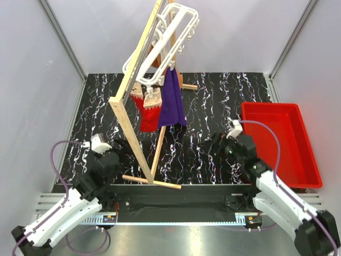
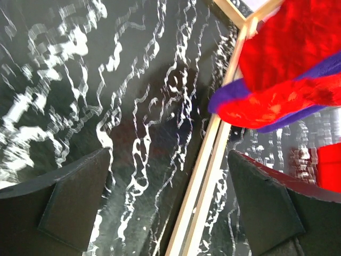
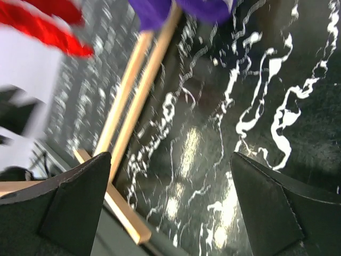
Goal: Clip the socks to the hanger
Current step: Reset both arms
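Plainly, both jaws gape wide apart.

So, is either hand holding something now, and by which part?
Nothing is held. The left hand and the right hand are both open and empty. The socks hang from the hanger, away from both hands.

Hanger [image 1: 162,45]: white plastic rectangular frame of thin bars with small dangling clips. It hangs steeply tilted against the top rail of the wooden stand [image 1: 129,133], its low end nearer the front post.

Socks [image 1: 149,113]: beige cuffs uppermost, red foot parts hanging down. They hang from the hanger's low end, just behind the stand's front post.
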You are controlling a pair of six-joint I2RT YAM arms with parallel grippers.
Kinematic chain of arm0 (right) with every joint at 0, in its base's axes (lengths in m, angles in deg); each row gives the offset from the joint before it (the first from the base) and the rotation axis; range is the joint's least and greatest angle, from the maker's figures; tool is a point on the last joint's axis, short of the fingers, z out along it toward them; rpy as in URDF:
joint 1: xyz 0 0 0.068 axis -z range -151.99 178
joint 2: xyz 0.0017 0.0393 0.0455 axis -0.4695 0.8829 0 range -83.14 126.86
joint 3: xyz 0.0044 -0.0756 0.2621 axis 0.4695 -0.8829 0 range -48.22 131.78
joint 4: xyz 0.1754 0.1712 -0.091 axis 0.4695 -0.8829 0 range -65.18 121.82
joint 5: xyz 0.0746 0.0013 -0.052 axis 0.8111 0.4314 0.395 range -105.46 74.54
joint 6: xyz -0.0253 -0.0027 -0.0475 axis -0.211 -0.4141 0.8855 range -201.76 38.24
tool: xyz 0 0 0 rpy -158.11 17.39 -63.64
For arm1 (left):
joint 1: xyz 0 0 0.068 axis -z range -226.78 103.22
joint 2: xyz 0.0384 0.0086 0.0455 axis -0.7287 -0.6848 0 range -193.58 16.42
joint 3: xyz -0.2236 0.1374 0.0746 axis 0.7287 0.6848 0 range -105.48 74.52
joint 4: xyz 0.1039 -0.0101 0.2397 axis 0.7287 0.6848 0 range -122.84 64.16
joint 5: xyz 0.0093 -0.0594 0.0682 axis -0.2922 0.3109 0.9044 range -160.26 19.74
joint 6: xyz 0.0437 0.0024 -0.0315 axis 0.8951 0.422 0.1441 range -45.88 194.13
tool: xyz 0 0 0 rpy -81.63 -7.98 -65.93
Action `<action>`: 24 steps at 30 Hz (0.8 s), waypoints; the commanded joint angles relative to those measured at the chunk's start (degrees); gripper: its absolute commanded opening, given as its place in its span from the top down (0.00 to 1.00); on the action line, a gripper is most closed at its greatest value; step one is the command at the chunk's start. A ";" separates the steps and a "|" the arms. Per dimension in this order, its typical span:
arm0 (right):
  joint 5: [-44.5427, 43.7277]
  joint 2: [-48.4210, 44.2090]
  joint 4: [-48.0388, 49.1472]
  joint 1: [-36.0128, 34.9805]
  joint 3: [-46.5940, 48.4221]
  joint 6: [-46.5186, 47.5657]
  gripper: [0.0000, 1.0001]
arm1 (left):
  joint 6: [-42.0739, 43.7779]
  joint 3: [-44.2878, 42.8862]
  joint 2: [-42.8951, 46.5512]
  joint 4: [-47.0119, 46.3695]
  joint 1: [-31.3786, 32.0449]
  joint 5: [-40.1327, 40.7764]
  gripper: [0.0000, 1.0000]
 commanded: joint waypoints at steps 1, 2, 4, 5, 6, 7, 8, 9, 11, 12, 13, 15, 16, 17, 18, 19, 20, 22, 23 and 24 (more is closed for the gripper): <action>-5.76 -9.76 19.96 -0.25 -9.23 -7.43 0.00 | -6.92 8.34 9.65 -9.60 -0.20 -2.08 0.01; -7.08 -14.49 20.41 -0.25 -13.08 -10.31 0.00 | -7.72 9.86 12.29 -9.96 -0.29 -2.60 0.01; -10.77 -18.91 18.92 -0.25 -16.18 -12.97 0.00 | -9.47 13.11 20.11 -11.19 -0.20 -3.13 0.01; -11.57 -20.76 17.78 -0.25 -18.11 -13.68 0.00 | -10.00 16.00 22.66 -11.63 -0.29 -3.40 0.01; -13.05 -24.26 14.29 -0.25 -18.83 -14.90 0.00 | -11.92 17.33 26.86 -11.20 -0.20 -3.40 0.01; -13.94 -25.94 12.34 -0.25 -19.36 -15.61 0.00 | -13.16 18.21 28.56 -10.76 -0.29 -3.31 0.01; -14.30 -27.61 10.76 -0.25 -20.58 -16.05 0.00 | -14.39 19.35 30.23 -10.32 -0.29 -3.40 0.01; -14.30 -31.02 8.65 -0.34 -21.29 -17.01 0.00 | -15.97 20.50 29.20 -9.97 -0.20 -3.75 0.01; -14.65 -35.69 5.32 -0.34 -21.74 -18.42 0.00 | -16.25 21.47 27.26 -12.93 -0.20 -5.77 0.01; -14.83 -37.02 1.55 -0.25 -21.74 -18.52 0.00 | -17.38 23.56 26.56 -14.26 -0.29 -6.56 0.01; -15.00 -38.17 -0.40 -0.25 -21.74 -18.69 0.00 | -18.26 24.54 25.42 -15.57 -0.20 -7.17 0.01; -16.74 -41.59 -7.49 -0.25 -21.74 -19.22 0.00 | -22.20 28.65 24.97 -19.44 -0.20 -9.02 0.01; -17.28 -42.56 -9.45 -0.34 -21.65 -19.48 0.00 | -23.62 29.99 25.06 -20.85 -0.20 -10.16 0.01; -18.07 -43.96 -11.47 -0.25 -21.65 -19.92 0.00 | -25.46 30.00 24.97 -19.73 -0.20 -9.56 0.01; -18.95 -44.67 -14.28 -0.25 -21.65 -20.01 0.00 | -25.48 30.09 24.71 -19.98 -0.20 -9.64 0.01; -18.70 -44.86 -14.74 -0.25 -21.65 -19.92 0.00 | -24.96 30.09 24.45 -20.24 -0.20 -9.90 0.01; -18.69 -44.16 -14.75 -0.25 -21.65 -20.01 0.00 | -24.60 30.09 24.44 -20.59 -0.29 -9.99 0.01; -18.43 -43.54 -14.40 -0.25 -21.65 -20.27 0.00 | -24.60 30.00 24.35 -20.51 -0.20 -10.08 0.01; -18.52 -43.19 -14.31 -0.25 -21.65 -20.19 0.00 | -24.77 30.00 24.27 -20.42 -0.20 -10.08 0.01; -18.52 -43.01 -14.31 -0.25 -21.65 -20.10 0.00 | -24.77 30.09 24.18 -20.33 -0.20 -10.17 0.01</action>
